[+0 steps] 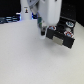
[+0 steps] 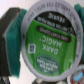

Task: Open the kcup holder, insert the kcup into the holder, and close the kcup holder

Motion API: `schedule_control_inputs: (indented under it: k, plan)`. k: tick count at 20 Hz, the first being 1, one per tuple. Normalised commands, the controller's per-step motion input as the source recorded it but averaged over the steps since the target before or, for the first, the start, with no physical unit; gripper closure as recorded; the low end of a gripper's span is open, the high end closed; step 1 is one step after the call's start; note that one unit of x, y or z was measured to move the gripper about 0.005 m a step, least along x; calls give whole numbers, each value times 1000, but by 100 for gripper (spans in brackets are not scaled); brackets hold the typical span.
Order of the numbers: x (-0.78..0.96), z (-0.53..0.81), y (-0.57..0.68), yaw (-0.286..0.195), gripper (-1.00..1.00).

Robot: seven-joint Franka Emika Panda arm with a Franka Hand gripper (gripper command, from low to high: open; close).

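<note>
The kcup [image 2: 47, 50] fills the wrist view: a round green foil lid printed "DARK MAGIC", with a white rim. It sits between my gripper [image 2: 45, 40], whose dark finger [image 2: 7, 31] presses against its side, so the gripper is shut on it. In the exterior view my gripper [image 1: 44, 32] hangs low over the white table, just to the exterior view's left of the kcup holder [image 1: 64, 34]. The holder is a black boxy unit with pale marks on its front. The cup itself is too small to make out there.
Dark blue and black items [image 1: 10, 20] line the back edge at the exterior view's left. A white upright column to the right of them is the arm's base. The white table [image 1: 30, 60] stretches toward the front.
</note>
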Motion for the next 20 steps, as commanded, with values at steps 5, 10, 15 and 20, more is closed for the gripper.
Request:
schedule_control_inputs:
  k: [5, 10, 15, 20]
  plan:
    - [8, 440, 639, 17, 100]
    - [44, 330, 654, 17, 100]
    - [65, 154, 624, 36, 100]
    - [23, 17, 603, 53, 100]
